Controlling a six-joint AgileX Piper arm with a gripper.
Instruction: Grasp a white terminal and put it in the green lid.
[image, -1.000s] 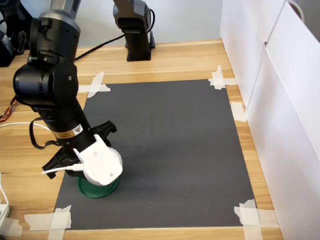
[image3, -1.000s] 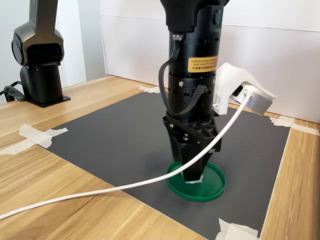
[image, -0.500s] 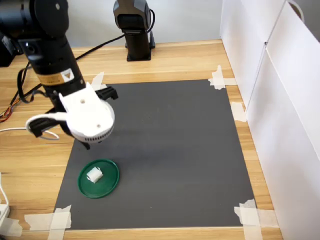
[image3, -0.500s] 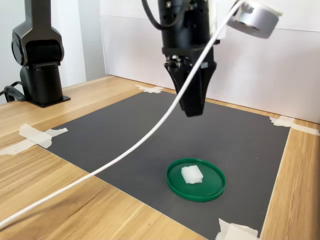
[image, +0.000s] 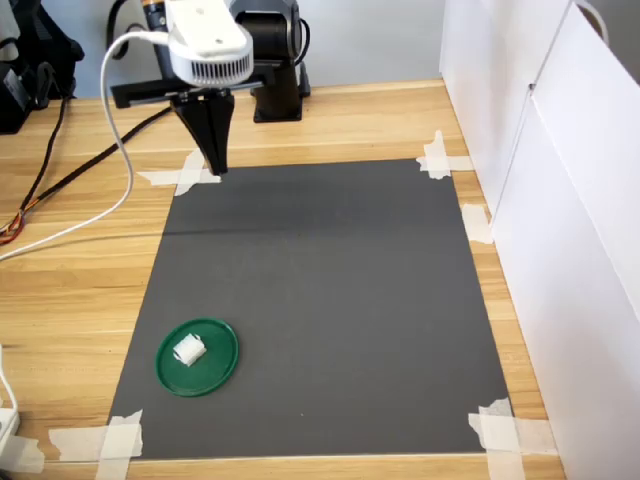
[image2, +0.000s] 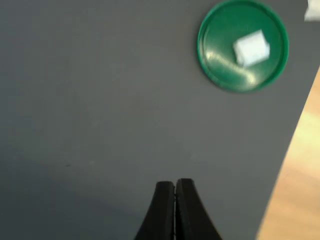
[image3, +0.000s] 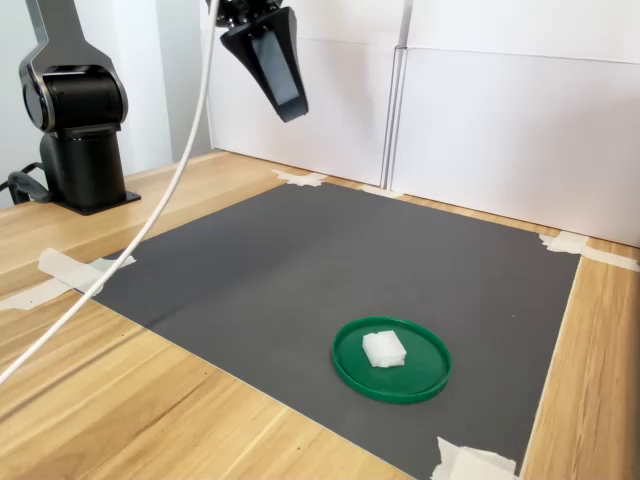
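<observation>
A white terminal (image: 188, 350) (image3: 384, 348) (image2: 251, 48) lies inside the green lid (image: 216, 368) (image3: 425, 378) (image2: 220, 40), which rests on the dark mat near its front left corner in the first exterior view. My gripper (image: 215, 165) (image3: 288, 112) (image2: 174, 186) hangs high above the mat's far left corner in the first exterior view, well away from the lid. Its two black fingers are pressed together with nothing between them.
The dark mat (image: 330, 290) is taped to a wooden table with white tape strips (image: 440, 158) at its corners. A white wall panel (image: 560, 200) runs along the first exterior view's right. A second black arm base (image: 272, 60) (image3: 78, 120) stands behind the mat. A white cable (image: 90, 215) trails from the wrist.
My gripper rose from the lid, leaving the terminal in it, and has moved up and back toward the mat's far corner.
</observation>
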